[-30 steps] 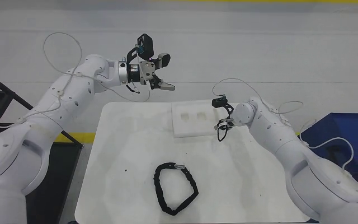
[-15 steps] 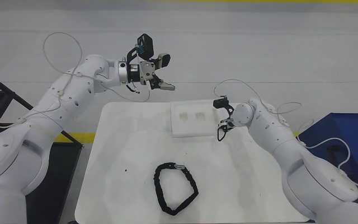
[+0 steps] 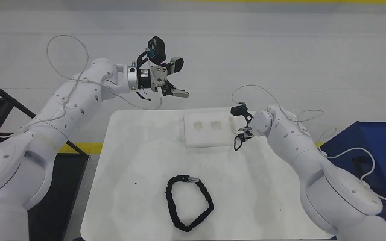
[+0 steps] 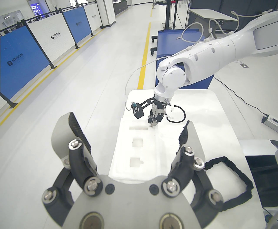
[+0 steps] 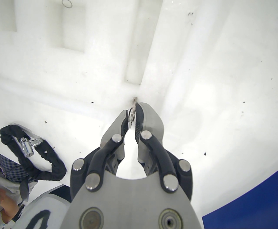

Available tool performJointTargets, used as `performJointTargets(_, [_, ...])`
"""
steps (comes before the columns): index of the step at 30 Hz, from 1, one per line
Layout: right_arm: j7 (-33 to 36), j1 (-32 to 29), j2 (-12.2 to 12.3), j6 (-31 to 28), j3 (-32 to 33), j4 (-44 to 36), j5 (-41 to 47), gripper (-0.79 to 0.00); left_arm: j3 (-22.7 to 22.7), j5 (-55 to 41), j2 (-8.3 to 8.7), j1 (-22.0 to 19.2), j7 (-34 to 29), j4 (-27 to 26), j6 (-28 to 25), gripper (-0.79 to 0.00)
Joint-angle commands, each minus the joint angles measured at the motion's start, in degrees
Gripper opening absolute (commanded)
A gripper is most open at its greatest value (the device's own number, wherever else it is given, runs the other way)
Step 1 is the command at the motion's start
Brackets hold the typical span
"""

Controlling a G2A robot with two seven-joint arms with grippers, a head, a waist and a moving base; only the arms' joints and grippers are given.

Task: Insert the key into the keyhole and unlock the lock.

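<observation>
- The right pincer is clamped on the key, right at the edge of the foam block that is farthest from the left arm.
- Only the key's ring and a sliver of its tip show. The rest is hidden between the pads, and I cannot tell whether the tip touches the block.
- From above, the fingers of this pincer show beside the wrist.
- The left pincer hangs spread wide with nothing in it, beyond the block's far corner and off the counter.
- The chain lock lies looped on the counter, well apart from the block on its near side.
- Its chrome lock body shows, but the keyhole is too small to make out.
- A small metal ring sits in one recess of the block, partly cut off by the frame.
</observation>
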Motion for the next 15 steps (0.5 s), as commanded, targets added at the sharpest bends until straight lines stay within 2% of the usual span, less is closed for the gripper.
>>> performJointTargets(1, [-0.02,0.07,-0.2,-0.17,0.13,0.47,-0.05,-0.754,0.0,-0.01,0.0,0.0,-0.02,0.0,0.0,0.0])
performJointTargets(2, [-0.08,0.11,-0.32,-0.17,0.2,0.71,-0.08,-0.785,0.0,-0.01,0.0,0.0,-0.02,0.0,0.0,0.0])
performJointTargets(15, [1.35,1.92,-1.1,-1.03,1.11,3.32,-1.48,-0.785,0.0,-0.01,0.0,0.0,-0.02,0.0,0.0,0.0])
